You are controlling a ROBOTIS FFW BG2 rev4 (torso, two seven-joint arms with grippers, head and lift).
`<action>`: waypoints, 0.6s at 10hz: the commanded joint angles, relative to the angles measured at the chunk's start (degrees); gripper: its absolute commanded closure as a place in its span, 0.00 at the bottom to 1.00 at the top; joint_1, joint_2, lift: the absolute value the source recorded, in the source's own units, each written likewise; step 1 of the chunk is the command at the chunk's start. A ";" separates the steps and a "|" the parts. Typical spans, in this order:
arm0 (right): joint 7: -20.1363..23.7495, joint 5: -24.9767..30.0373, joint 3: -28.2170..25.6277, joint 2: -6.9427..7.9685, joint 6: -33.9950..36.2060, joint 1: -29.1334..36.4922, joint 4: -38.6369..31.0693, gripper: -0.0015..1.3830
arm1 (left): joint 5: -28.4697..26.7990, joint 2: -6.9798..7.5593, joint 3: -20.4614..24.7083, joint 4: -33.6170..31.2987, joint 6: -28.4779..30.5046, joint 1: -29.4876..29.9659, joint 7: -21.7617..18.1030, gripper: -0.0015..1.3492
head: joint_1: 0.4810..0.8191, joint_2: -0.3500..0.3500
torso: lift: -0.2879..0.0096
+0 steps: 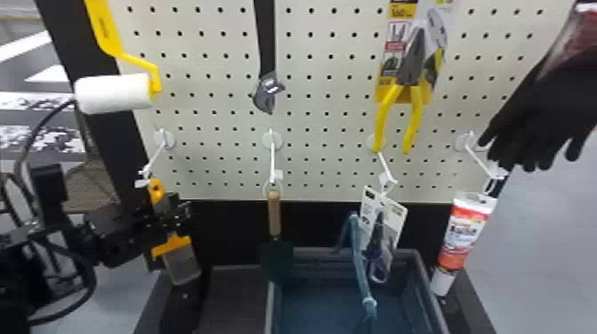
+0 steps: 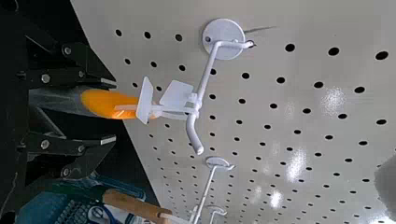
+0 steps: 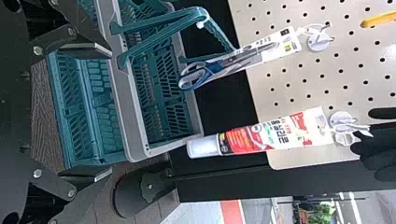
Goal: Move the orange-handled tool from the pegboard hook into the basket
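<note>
Looking at the labels first, I have a red-and-white tube [image 1: 464, 237] with dense print hanging at four o'clock in the head view, a scissors package [image 1: 393, 217] with a printed white card between four and five, and a yellow-and-white card [image 1: 383, 95] behind the yellow-handled pliers [image 1: 415, 66] between one and two. The basket [image 1: 422, 280] sits between five and six; it has teal slatted walls, a grey rim and a raised handle [image 1: 360, 271], and I see the scissors package hanging over its back part. A wooden-handled trowel [image 1: 275, 213] hangs at seven, a paint roller [image 1: 113, 93] at ten and a black glove [image 1: 546, 93] at two. My orange-handled tool [image 1: 156, 191] hangs by a loop from the pegboard hook [image 1: 154, 161] at nine. My left gripper [image 1: 171, 216] is at eight with its jaws spread, one on either side of the tool, unclamped. In the right wrist view, my right gripper [image 3: 103, 112] has its jaws released and wide apart, with the basket beyond them.
</note>
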 commanded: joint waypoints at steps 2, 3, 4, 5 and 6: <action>0.02 -0.09 0.00 0.00 0.00 0.00 0.00 0.29 | 0.08 0.00 0.09 -0.16 0.11 0.19 0.13 0.46 | 0.20 0.50 | 0.63; 0.02 -0.09 0.00 0.00 0.00 0.00 0.00 0.29 | -0.01 0.00 0.17 -0.30 0.11 0.31 0.22 0.40 | 0.20 0.50 | 0.63; -0.07 -0.09 0.00 0.00 0.00 0.00 0.00 0.29 | -0.01 0.00 0.44 -0.30 0.28 0.31 0.40 0.37 | 0.20 0.50 | 0.63; 0.02 -0.09 0.00 0.00 0.00 0.00 0.00 0.29 | -0.01 0.00 0.61 -0.30 0.90 0.06 0.40 0.36 | 0.20 0.50 | 0.63; 0.02 -0.09 0.00 0.00 0.00 0.00 0.00 0.29 | 0.17 0.35 0.61 -0.30 0.98 0.06 0.40 0.36 | 0.20 0.50 | 0.63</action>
